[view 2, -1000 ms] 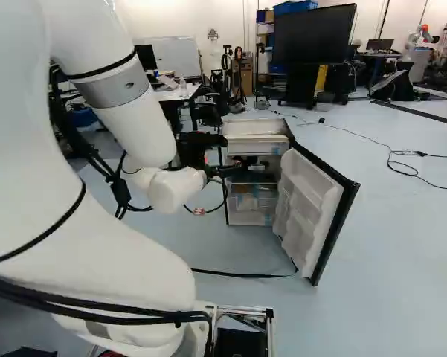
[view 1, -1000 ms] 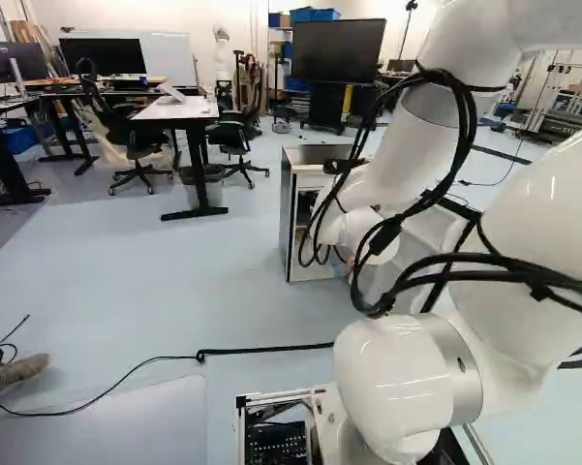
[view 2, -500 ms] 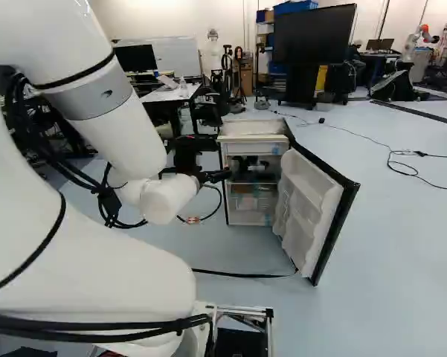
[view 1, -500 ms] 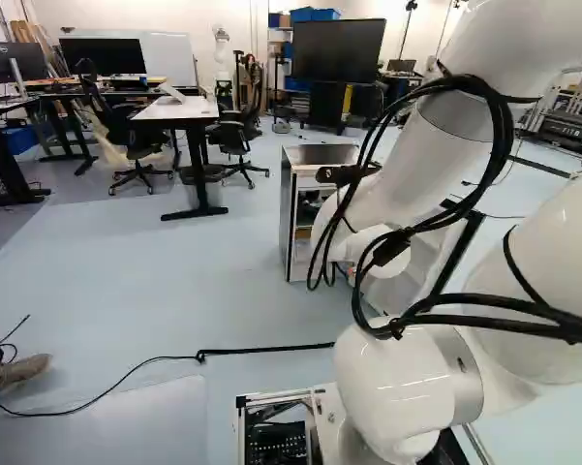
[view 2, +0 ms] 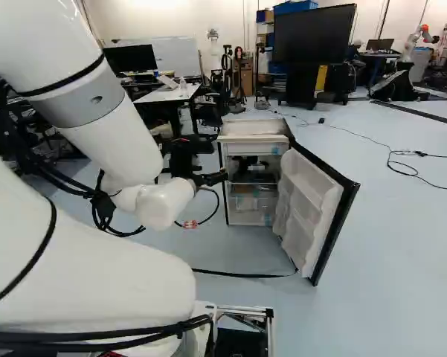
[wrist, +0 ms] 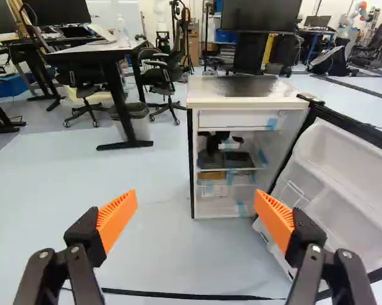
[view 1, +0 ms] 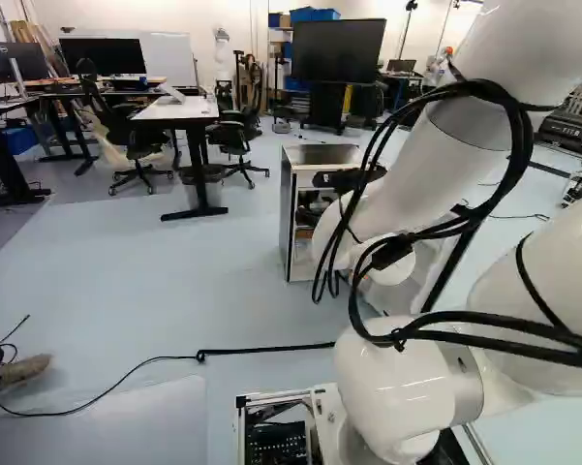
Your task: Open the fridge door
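One fridge [wrist: 210,89], one fridge door [view 2: 312,204]; one end effector [view 2: 219,178] with two orange pads [wrist: 116,219]; left, two office chairs [view 1: 234,138] and one bin [wrist: 141,124]; far left, two monitors [view 1: 104,56]; far, one large screen [view 2: 313,35].

A robotics lab with office furniture, in a large indoor room; a white robot arm [view 2: 123,141] fills the near side, and another robot [view 2: 411,49] stands at the far right of the right base view; a small fridge [wrist: 241,86] stands out on the pale, smooth floor [view 1: 174,291]; loose black cables [view 2: 413,169] run across it; farther back are a white-topped desk [view 1: 179,109], a wheeled office chair [view 1: 234,138], a monitor [view 1: 102,56], a large black screen [view 1: 339,48] and a whiteboard [view 2: 169,56].
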